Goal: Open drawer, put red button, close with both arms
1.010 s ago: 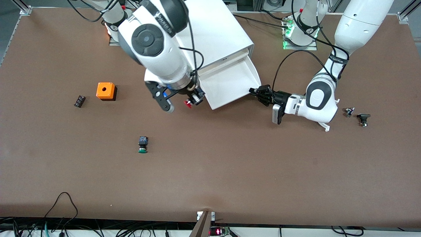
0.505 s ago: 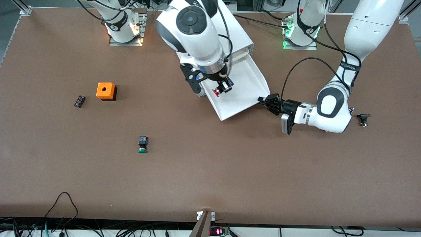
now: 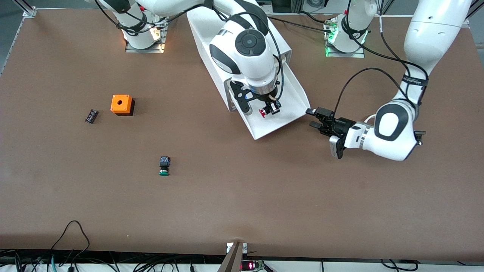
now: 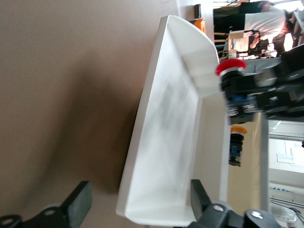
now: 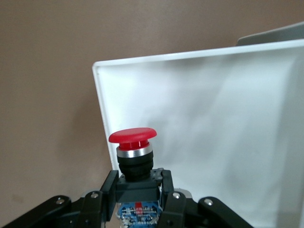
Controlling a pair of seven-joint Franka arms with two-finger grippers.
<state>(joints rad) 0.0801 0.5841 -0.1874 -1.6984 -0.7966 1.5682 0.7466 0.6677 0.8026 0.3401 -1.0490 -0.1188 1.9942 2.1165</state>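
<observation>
The drawer (image 3: 274,126) stands pulled out of the white cabinet (image 3: 204,41), toward the front camera. My right gripper (image 3: 270,109) is shut on the red button (image 3: 262,112) and holds it over the drawer's open tray. In the right wrist view the gripper (image 5: 137,187) clamps the button's black body, its red cap (image 5: 133,136) pointing sideways over the drawer's floor (image 5: 213,123). My left gripper (image 3: 313,118) is open and empty, low beside the drawer's front corner at the left arm's end. In the left wrist view its fingers (image 4: 78,203) stand apart around the drawer's end (image 4: 171,142), not touching it.
A green-capped button (image 3: 164,166) lies on the table nearer the front camera. An orange box (image 3: 121,104) and a small black part (image 3: 91,116) lie toward the right arm's end. A black part (image 3: 419,135) lies by the left arm's wrist. The red button's reflection shows beside the drawer.
The left gripper pulled the drawer farther out, then let go and backed off a little. The right gripper carried the red button from beside the drawer to over its tray.
</observation>
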